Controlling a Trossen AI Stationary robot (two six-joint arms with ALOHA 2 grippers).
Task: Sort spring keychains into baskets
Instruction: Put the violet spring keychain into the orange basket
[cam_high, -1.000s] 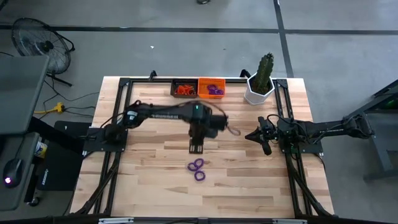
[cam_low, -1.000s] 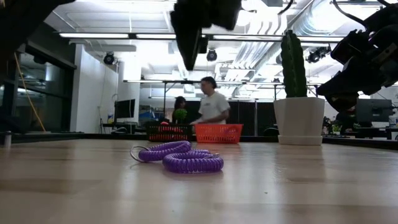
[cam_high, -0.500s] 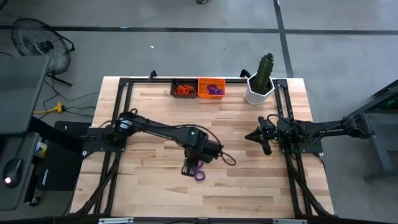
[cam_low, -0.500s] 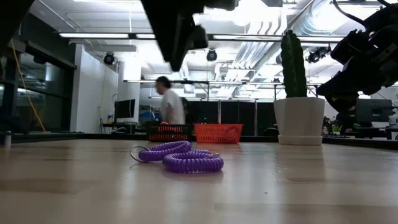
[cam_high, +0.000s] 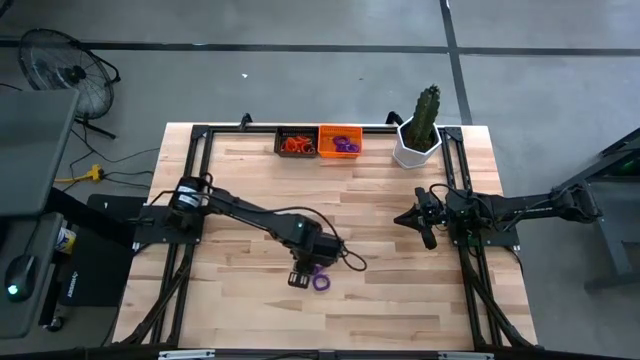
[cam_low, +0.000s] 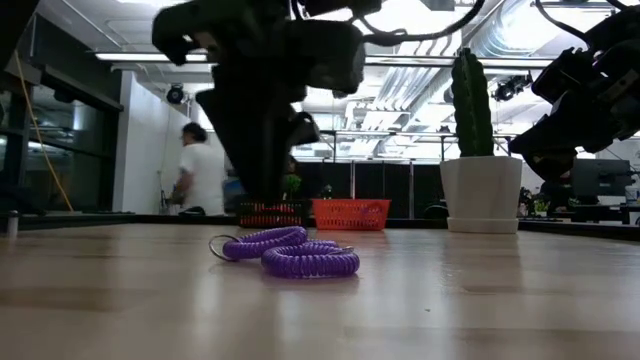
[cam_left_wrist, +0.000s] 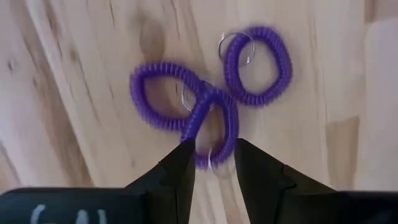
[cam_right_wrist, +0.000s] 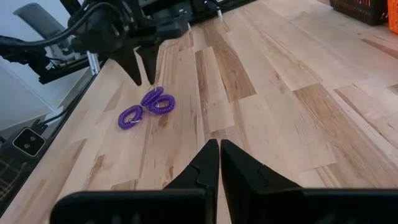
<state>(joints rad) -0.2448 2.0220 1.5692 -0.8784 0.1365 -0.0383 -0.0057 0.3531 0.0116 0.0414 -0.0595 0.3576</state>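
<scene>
A: Diff vs 1 s back: left gripper (cam_high: 300, 279) has swung from mid-table toward the near edge and dropped over the purple keychains (cam_high: 319, 276). Right gripper (cam_high: 420, 222) hasn't moved, parked right of centre. The person in the room behind has walked from right to left.

B: Jaw state?

A: Left: fingers (cam_left_wrist: 181, 169) apart, a narrow gap, tips straddling the nearest coil, nothing clamped that I can see. Right: fingers (cam_right_wrist: 206, 163) together, empty.

B: How many coils left on the table?

A: High view shows only a purple clump. Left wrist view resolves it: 3 purple loops (cam_left_wrist: 211, 126), 2 overlapping, the 3rd touching beside them, metal rings attached. Low view (cam_low: 287, 251) shows them flat on the wood.

B: Baskets?

A: Far edge, side by side and touching. Black basket (cam_high: 282, 135) on the left with orange coils, orange basket (cam_high: 325, 133) on the right with purple ones. Contents only readable from the high view; the low view shows just the mesh fronts (cam_low: 351, 213). Cactus pot (cam_high: 413, 151) sits right of them.
</scene>
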